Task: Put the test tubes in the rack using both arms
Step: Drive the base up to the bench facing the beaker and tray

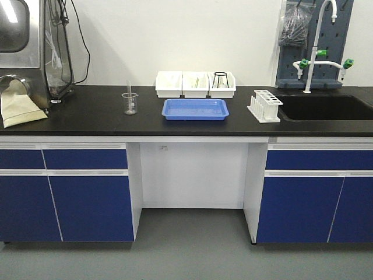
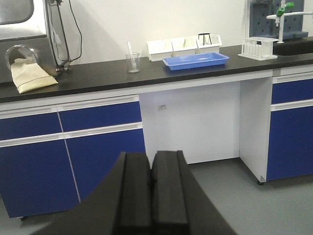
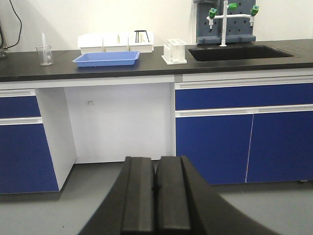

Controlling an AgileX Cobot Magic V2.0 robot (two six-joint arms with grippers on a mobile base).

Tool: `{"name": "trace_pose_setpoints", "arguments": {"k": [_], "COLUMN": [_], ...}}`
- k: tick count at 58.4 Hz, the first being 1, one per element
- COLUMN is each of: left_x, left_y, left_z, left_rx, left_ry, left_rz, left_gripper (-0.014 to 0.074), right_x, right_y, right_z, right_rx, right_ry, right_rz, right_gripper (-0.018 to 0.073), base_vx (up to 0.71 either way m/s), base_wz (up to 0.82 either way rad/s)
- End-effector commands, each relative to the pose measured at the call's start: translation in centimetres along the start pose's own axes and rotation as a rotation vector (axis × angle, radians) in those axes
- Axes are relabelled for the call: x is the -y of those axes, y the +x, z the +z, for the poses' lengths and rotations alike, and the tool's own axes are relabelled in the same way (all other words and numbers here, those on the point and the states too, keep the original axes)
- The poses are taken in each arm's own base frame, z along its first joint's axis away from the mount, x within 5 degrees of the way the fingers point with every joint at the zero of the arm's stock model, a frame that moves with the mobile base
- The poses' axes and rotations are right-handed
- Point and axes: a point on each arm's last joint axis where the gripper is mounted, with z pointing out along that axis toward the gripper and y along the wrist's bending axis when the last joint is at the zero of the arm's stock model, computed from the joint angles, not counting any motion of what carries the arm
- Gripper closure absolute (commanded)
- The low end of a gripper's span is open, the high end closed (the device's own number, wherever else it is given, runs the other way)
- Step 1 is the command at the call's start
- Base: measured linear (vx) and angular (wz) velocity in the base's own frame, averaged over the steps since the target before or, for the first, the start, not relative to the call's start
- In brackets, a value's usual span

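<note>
The white rack stands on the black counter just left of the sink; it also shows in the left wrist view and the right wrist view. One slim clear test tube leans in a graduated beaker at centre-left of the counter. My left gripper is shut with nothing in it, low in front of the blue cabinets and well short of the counter. My right gripper is likewise shut and empty, down over the grey floor. Neither arm appears in the front view.
A flat blue tray lies mid-counter, with three white slanted bins behind it. The sink and its white faucet are at the right. A steel cabinet and a beige cloth bag are at the left. A knee gap opens under the counter.
</note>
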Motion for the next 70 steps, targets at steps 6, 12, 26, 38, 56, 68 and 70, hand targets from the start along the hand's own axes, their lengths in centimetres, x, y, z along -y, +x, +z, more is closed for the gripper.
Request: {"name": "trace_pose_setpoints", "arguments": {"k": [6, 12, 26, 38, 56, 68, 70], "left_x": [0.15, 0.15, 0.15, 0.15, 0.15, 0.15, 0.15], "left_y": [0.04, 0.04, 0.04, 0.04, 0.04, 0.04, 0.04], "left_z": [-0.04, -0.04, -0.04, -0.04, -0.04, -0.04, -0.04], "left_rx": [0.072, 0.072, 0.072, 0.072, 0.072, 0.072, 0.072], "left_ry": [0.019, 0.019, 0.019, 0.019, 0.019, 0.019, 0.019], "left_rz": [-0.01, -0.01, -0.01, -0.01, -0.01, -0.01, -0.01], "left_gripper": [0.0611, 0.0611, 0.0611, 0.0611, 0.0611, 0.0611, 0.0611], "right_x": [-0.12, -0.12, -0.12, -0.12, -0.12, -0.12, -0.12], "right_y": [-0.46, -0.46, -0.46, -0.46, -0.46, -0.46, -0.46], "right_z": [-0.03, -0.03, -0.03, -0.03, -0.03, -0.03, -0.03], "right_rx": [0.081, 0.081, 0.081, 0.081, 0.081, 0.081, 0.081], "right_ry": [-0.015, -0.015, -0.015, -0.015, -0.015, -0.015, -0.015], "right_rz": [-0.004, -0.004, -0.004, -0.004, -0.004, -0.004, -0.004], "right_gripper": [0.0566, 0.0566, 0.0566, 0.0566, 0.0566, 0.0566, 0.0566], "base_vx": [0.0, 0.0, 0.0, 0.01, 0.11, 0.2, 0.23], "base_wz": [0.0, 0.0, 0.0, -0.01, -0.08, -0.1, -0.06]}}
